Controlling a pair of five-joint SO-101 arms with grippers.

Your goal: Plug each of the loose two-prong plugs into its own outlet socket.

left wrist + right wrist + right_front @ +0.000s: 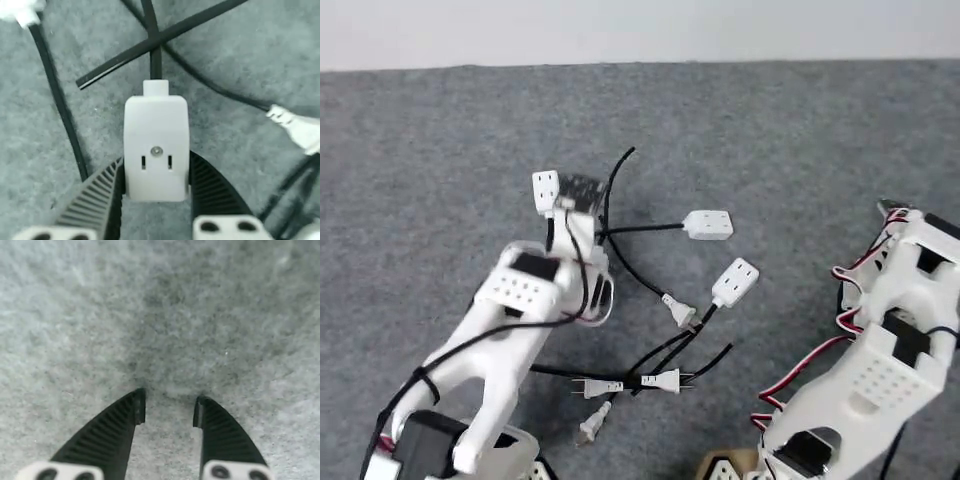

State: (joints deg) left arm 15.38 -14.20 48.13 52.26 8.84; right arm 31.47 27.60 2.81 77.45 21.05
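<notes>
My left gripper (156, 192) is shut on a white outlet socket (156, 150), its black fingers (100, 192) pressed to both sides of the block with the slots facing the camera. From above, that socket (546, 190) sits at the tip of the left arm (525, 290), mid-table. Two more white sockets (708, 224) (735, 282) lie to its right. Loose white two-prong plugs (678, 308) (665, 380) (595, 388) lie on black cords nearer the front. My right gripper (169, 412) stands open over bare grey carpet, nothing between its fingers.
Black cords (620, 260) cross and tangle between the sockets and plugs. One more plug (592, 425) lies by the left arm's base. The right arm (890, 350) is folded at the right edge. Grey carpet (800, 130) covers the table.
</notes>
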